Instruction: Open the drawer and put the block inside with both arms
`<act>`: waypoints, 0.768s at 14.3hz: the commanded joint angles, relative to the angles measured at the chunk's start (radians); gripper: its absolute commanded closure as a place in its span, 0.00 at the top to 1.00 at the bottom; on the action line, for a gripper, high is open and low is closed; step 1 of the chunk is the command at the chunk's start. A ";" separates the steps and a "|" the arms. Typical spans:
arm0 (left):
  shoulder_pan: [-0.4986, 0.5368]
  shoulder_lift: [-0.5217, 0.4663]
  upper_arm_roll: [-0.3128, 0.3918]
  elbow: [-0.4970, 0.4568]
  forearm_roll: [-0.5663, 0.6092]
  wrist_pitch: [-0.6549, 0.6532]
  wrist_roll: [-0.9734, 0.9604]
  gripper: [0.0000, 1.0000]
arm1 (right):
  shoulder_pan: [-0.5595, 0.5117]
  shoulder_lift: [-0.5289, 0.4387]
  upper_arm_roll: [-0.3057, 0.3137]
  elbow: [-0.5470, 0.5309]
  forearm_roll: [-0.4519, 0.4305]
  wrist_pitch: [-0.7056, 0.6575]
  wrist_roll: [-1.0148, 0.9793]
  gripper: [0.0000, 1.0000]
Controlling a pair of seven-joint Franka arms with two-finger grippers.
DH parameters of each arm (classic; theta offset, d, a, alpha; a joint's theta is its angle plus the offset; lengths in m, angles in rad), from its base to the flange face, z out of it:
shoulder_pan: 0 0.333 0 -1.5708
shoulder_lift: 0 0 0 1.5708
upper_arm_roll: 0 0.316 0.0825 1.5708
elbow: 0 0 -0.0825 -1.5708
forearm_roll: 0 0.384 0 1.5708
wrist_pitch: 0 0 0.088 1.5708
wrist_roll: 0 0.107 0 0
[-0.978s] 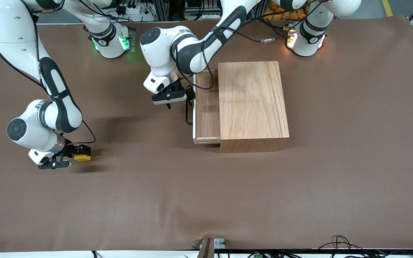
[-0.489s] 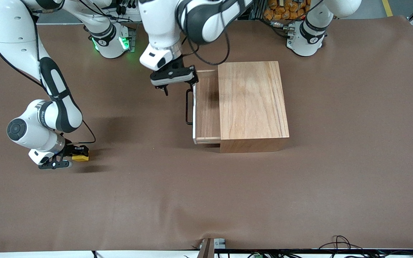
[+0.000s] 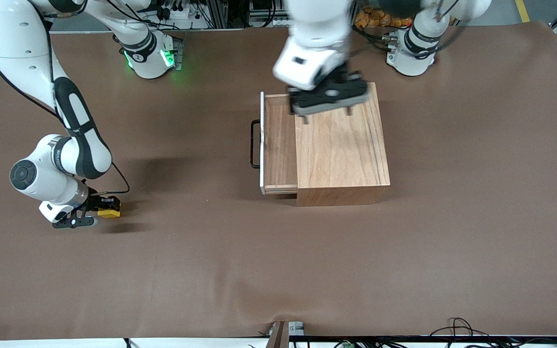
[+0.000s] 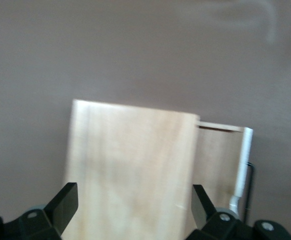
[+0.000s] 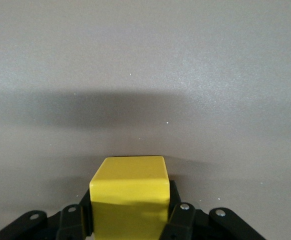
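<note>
The yellow block (image 3: 110, 211) lies on the brown table toward the right arm's end, and my right gripper (image 3: 95, 211) is shut on it. In the right wrist view the block (image 5: 129, 192) fills the gap between the black fingers (image 5: 181, 220). The drawer (image 3: 279, 145) of the light-wood box (image 3: 339, 140) stands partly pulled out, with its white front panel and black handle (image 3: 253, 145) free. My left gripper (image 3: 327, 115) hangs open over the box's top, holding nothing. The left wrist view shows the box top (image 4: 130, 160) and the drawer (image 4: 218, 155) below the left gripper (image 4: 133, 207).
The brown cloth (image 3: 278, 270) covers the whole table. The two arm bases (image 3: 150, 55) stand along the edge farthest from the front camera. Cables (image 3: 457, 328) lie at the edge nearest that camera.
My left gripper has left the drawer handle, risen and swung over the top of the box. My right gripper has closed on the block. The drawer has stayed partly out.
</note>
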 commanded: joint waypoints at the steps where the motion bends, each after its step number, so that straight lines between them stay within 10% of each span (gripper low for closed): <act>1: 0.145 -0.184 -0.025 -0.174 0.003 -0.004 0.205 1.00 | -0.002 -0.044 0.002 0.031 0.016 -0.099 0.003 0.00; 6: 0.431 -0.407 -0.025 -0.389 -0.059 -0.004 0.554 1.00 | -0.033 -0.095 -0.008 0.433 0.010 -0.675 0.003 0.00; 11: 0.597 -0.421 -0.023 -0.441 -0.105 -0.005 0.716 1.00 | -0.020 -0.162 -0.009 0.627 0.001 -1.003 0.009 0.00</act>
